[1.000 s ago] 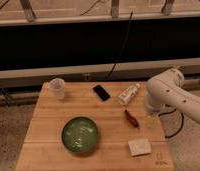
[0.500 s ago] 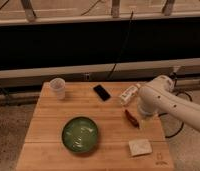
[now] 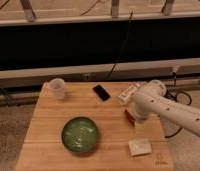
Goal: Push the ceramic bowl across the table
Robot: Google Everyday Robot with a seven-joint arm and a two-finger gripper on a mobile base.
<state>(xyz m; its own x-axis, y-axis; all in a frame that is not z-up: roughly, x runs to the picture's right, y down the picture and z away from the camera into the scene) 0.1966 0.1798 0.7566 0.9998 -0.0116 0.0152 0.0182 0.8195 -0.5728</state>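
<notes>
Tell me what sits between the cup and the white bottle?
The black phone lies between the cup and the bottle, in the camera view. The gripper hangs low over the table, near the bottle.

Lab-like room: trailing cables (image 3: 121,50), speckled floor (image 3: 13,131).

Claw hidden behind arm (image 3: 152,102), nr red thing (image 3: 128,115); arm cut by pic edge.
</notes>
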